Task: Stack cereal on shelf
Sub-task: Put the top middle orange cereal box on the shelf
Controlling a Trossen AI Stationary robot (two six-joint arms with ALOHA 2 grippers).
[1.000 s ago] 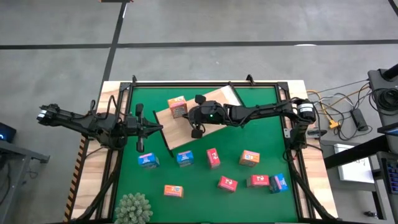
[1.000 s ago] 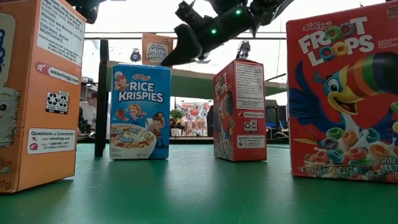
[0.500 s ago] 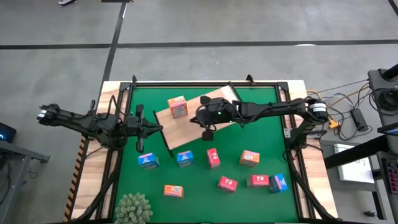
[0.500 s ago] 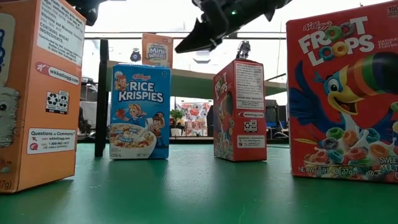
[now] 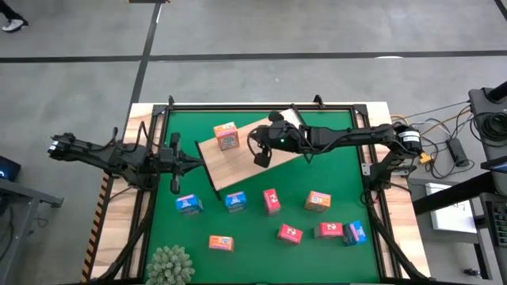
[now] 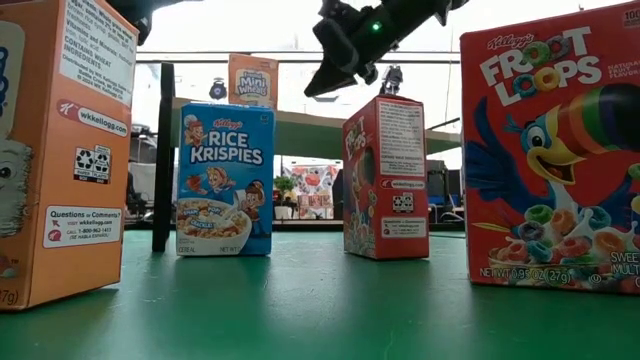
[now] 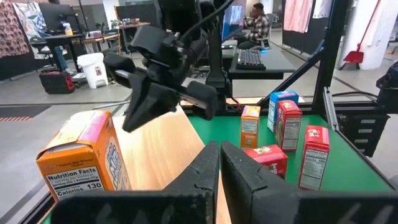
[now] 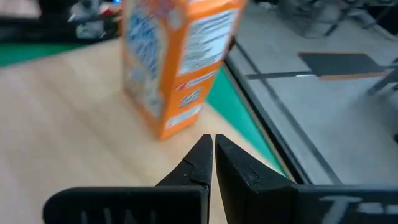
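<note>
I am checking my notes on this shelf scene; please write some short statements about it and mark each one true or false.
1. One orange box stands on the shelf. True.
2. The right gripper holds a blue box. False: it is shut and holds nothing, above the shelf.
3. The left gripper is shut, at the shelf's left edge. True.
4. The plant stands on the shelf. False: it stands at the table's near left corner, off the shelf.
5. Eight boxes are on the green mat, not on the shelf. True.
</note>
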